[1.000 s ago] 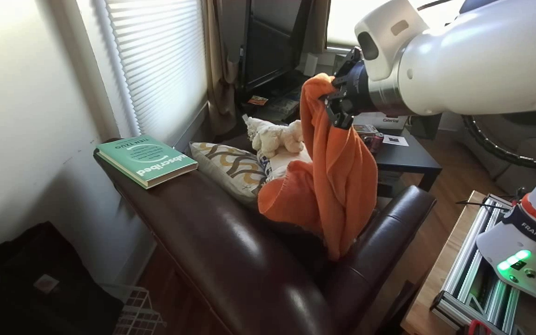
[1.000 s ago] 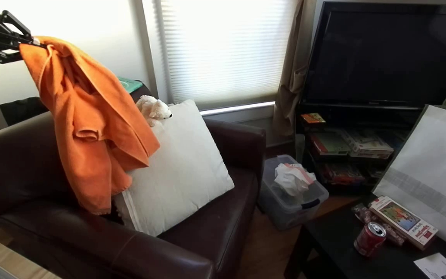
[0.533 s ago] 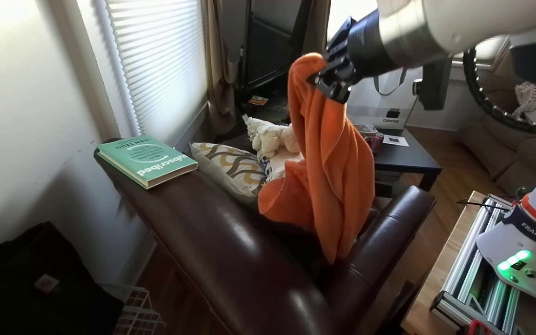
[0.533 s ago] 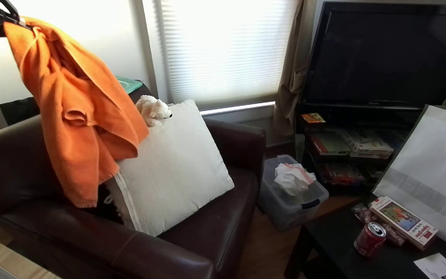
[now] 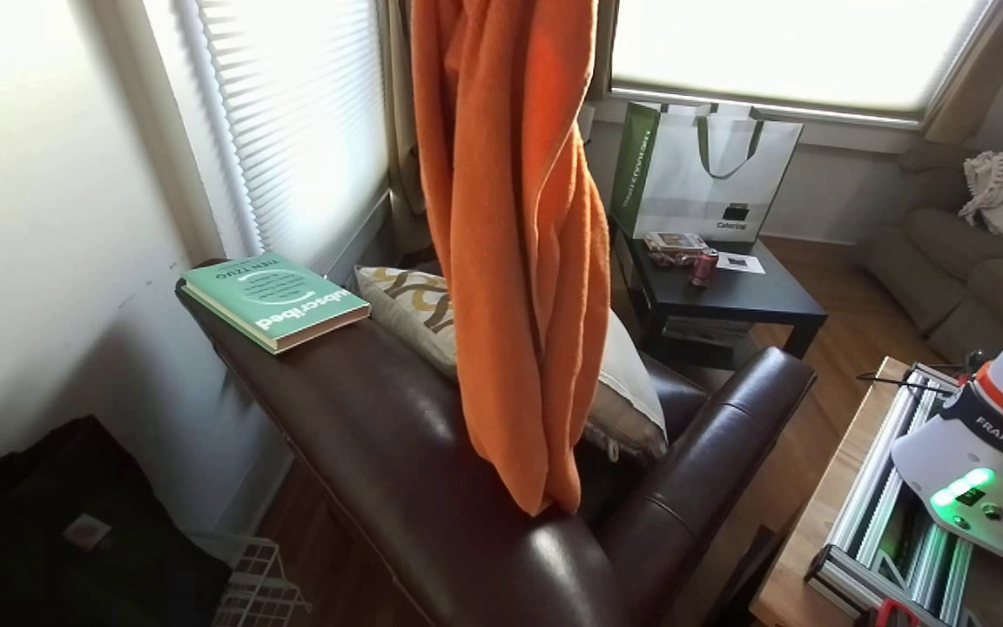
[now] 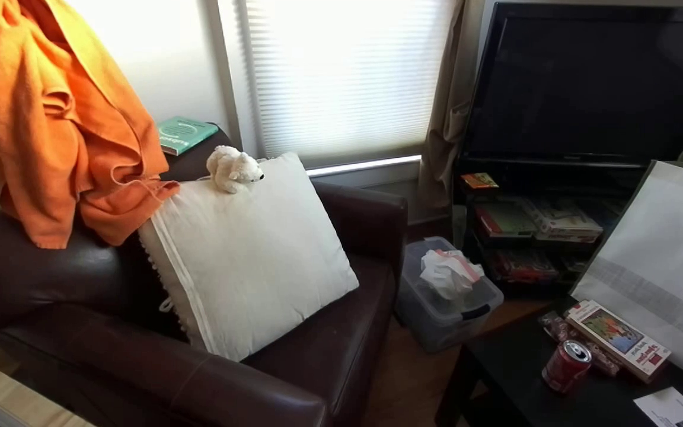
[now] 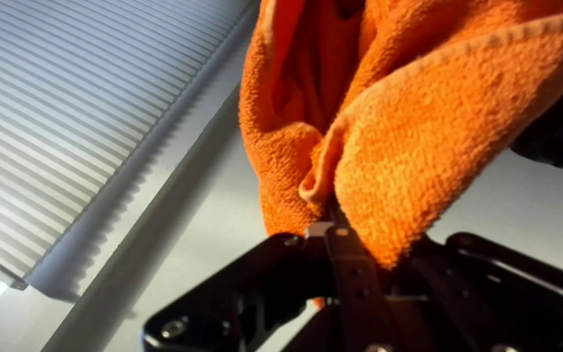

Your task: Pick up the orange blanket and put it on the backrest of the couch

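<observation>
Orange fuzzy blanket (image 5: 514,261) pinched tight in tool (image 7: 367,237); contact w/ glossy backrest (image 5: 410,457) unclr.

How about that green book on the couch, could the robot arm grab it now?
Probably not: its end effector grips the orange blanket and would likely need to release it first, though the green book lies uncovered.

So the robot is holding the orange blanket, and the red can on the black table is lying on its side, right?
Almost! The red can isn't on its side: it stands upright on the black table, as both exterior views show. Yes, the end effector holds the orange blanket.
</observation>
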Controlling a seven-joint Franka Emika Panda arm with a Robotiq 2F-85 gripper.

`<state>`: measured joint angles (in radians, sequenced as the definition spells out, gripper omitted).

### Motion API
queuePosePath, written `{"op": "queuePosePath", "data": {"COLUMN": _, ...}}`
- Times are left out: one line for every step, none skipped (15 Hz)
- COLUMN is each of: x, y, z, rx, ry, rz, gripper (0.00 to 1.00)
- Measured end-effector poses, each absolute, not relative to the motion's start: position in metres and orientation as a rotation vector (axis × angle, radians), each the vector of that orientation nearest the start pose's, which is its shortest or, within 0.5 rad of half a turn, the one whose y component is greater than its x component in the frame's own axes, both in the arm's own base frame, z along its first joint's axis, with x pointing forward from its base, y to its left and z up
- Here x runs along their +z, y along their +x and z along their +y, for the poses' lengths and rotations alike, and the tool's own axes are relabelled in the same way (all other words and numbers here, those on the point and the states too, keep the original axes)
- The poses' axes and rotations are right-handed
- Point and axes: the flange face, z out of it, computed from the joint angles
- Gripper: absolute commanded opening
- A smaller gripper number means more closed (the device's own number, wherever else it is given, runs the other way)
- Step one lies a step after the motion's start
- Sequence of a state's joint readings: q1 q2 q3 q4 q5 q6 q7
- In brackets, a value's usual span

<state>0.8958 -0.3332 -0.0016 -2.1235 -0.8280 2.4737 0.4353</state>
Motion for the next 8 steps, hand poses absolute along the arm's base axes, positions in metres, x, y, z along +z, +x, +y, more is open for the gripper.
{"op": "queuePosePath", "data": {"x": 0.627, "y": 0.316, "z": 0.395, "rx": -1.489, "ry": -2.617, "rz": -1.337, "gripper": 0.11}}
{"op": "queuePosePath", "data": {"x": 0.624, "y": 0.317, "z": 0.397, "rx": -1.483, "ry": -2.619, "rz": -1.34, "gripper": 0.03}}
{"op": "queuePosePath", "data": {"x": 0.622, "y": 0.317, "z": 0.399, "rx": -1.478, "ry": -2.62, "rz": -1.345, "gripper": 0.03}}
{"op": "queuePosePath", "data": {"x": 0.62, "y": 0.318, "z": 0.401, "rx": -1.464, "ry": -2.627, "rz": -1.337, "gripper": 0.03}}
{"op": "queuePosePath", "data": {"x": 0.616, "y": 0.32, "z": 0.404, "rx": -1.443, "ry": -2.616, "rz": -1.315, "gripper": 0.03}}
{"op": "queuePosePath", "data": {"x": 0.611, "y": 0.322, "z": 0.411, "rx": -1.415, "ry": -2.582, "rz": -1.295, "gripper": 0.03}}
{"op": "queuePosePath", "data": {"x": 0.604, "y": 0.325, "z": 0.42, "rx": -1.381, "ry": -2.546, "rz": -1.283, "gripper": 0.03}}
{"op": "queuePosePath", "data": {"x": 0.596, "y": 0.328, "z": 0.43, "rx": -1.339, "ry": -2.511, "rz": -1.275, "gripper": 0.03}}
